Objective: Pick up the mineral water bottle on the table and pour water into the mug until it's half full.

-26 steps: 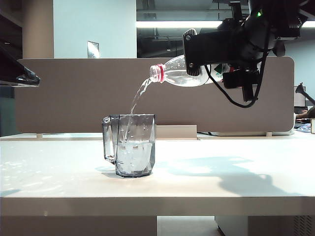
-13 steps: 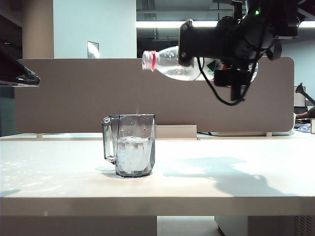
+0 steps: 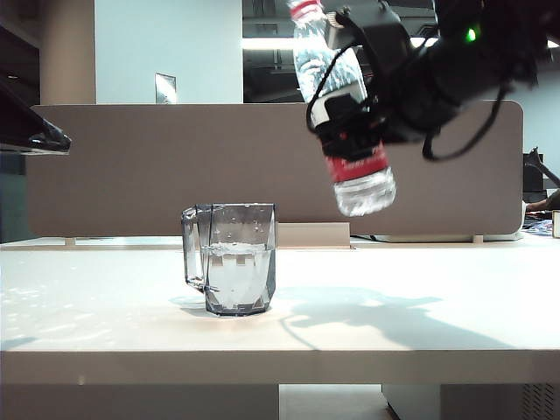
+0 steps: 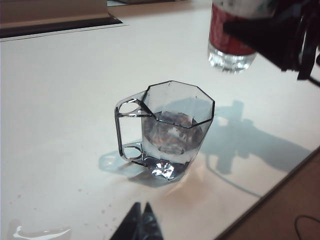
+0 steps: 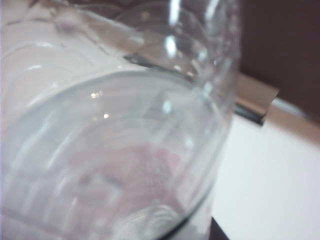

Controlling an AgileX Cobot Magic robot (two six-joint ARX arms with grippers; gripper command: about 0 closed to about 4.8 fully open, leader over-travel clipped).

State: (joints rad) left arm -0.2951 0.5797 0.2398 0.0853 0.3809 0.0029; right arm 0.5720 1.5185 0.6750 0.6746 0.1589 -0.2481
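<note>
The smoky grey faceted mug (image 3: 229,258) stands on the white table (image 3: 420,324), handle to the left, with clear water (image 3: 233,273) roughly halfway up. Above and right of it, my right gripper (image 3: 348,115) is shut on the mineral water bottle (image 3: 362,179), which hangs nearly upright with its red-ringed neck tilted up and left and some water in its base. In the left wrist view the mug (image 4: 172,127) sits mid-table and the bottle (image 4: 229,37) hovers beyond it. My left gripper (image 4: 141,220) stays shut and empty, short of the mug. The bottle (image 5: 115,140) fills the right wrist view.
A grey-brown partition panel (image 3: 131,166) stands upright behind the table. Water droplets and a small puddle (image 4: 40,232) lie on the table near my left gripper. The table's edge (image 4: 280,177) runs close to the mug on one side.
The right wrist rolled and the bottle swung from lying nearly level over the mug to nearly upright, neck up. The stream of water has stopped and the mug's surface has settled.
</note>
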